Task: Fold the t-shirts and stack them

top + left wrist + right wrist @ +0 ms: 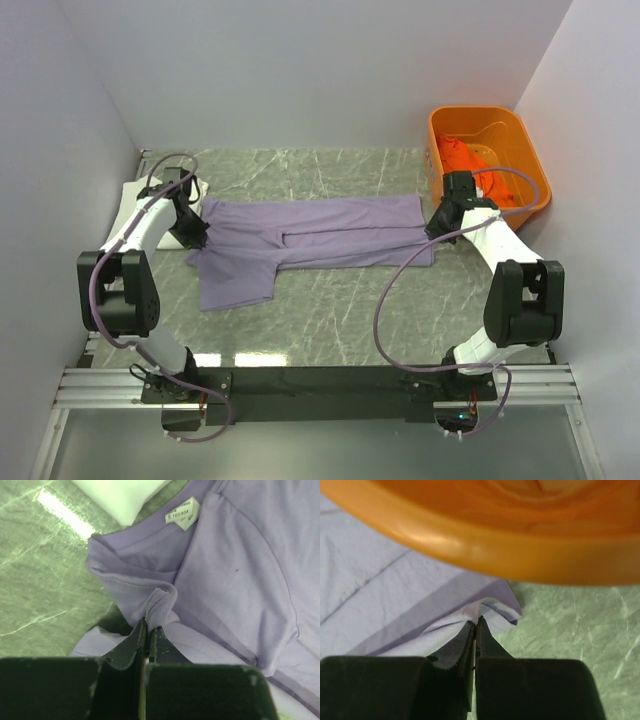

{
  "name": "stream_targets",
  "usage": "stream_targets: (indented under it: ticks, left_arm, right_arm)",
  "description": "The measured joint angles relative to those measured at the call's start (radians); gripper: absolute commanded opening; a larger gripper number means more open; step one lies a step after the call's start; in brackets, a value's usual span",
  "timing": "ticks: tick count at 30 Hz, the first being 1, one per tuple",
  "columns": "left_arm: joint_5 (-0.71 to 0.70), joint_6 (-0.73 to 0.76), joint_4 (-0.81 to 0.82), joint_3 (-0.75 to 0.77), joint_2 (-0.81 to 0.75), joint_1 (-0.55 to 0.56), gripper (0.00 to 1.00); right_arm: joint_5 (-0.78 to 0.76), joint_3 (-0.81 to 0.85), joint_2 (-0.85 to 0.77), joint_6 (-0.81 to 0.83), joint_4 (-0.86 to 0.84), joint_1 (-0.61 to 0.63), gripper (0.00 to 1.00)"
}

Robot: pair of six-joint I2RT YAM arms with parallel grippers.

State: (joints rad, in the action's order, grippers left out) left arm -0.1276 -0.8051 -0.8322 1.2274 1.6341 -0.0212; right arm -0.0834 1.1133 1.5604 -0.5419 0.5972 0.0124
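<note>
Both arm bases sit on a black rail [320, 382] at the near edge of the top view. Beyond it, on the green marbled table [330, 320], the lavender t-shirt [330, 235] lies stretched from left to right, its body folded in lengthwise into a long band. One sleeve [235, 285] spreads flat toward the near edge at the left end. The left gripper [190, 232] is down on the collar end and the right gripper [437, 228] on the hem end. At the far left a white t-shirt [132, 192] shows partly behind the left arm. At the far right stands an orange tub [535, 170] with the orange t-shirt [462, 155] bunched inside.

From the left wrist, the left gripper [148, 625] has its jaws pressed together on a pinched ridge of the ribbed lavender collar. The lavender t-shirt [235, 580] looks smooth, with a size label [182, 514] inside the neck. The white t-shirt [120, 495] lies just past the collar.

From the right wrist, the right gripper [475, 622] is clamped on a raised corner of the lavender t-shirt [380, 585], whose hem curls over the table [570, 615]. The blurred tub [470, 550] rim fills the top.
</note>
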Motion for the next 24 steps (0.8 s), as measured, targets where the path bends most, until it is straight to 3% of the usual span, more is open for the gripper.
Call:
stream_targets:
  ticks: [10, 15, 21, 24]
  left_arm:
    - [0.001, -0.003, 0.043, 0.005, 0.022, -0.001, 0.01]
    - [0.004, -0.004, 0.072, 0.005, 0.024, -0.001, 0.05]
    - [0.011, -0.004, 0.104, -0.011, 0.026, -0.002, 0.30]
    - [0.018, 0.000, 0.117, -0.013, 0.024, -0.002, 0.49]
  right_arm:
    - [-0.046, -0.045, 0.001, 0.000, -0.129, 0.000, 0.04]
    - [-0.059, -0.060, 0.025, 0.001, -0.172, 0.005, 0.14]
    - [-0.085, -0.067, 0.044, 0.014, -0.196, 0.045, 0.42]
    - [-0.112, -0.066, 0.039, 0.025, -0.196, 0.077, 0.50]
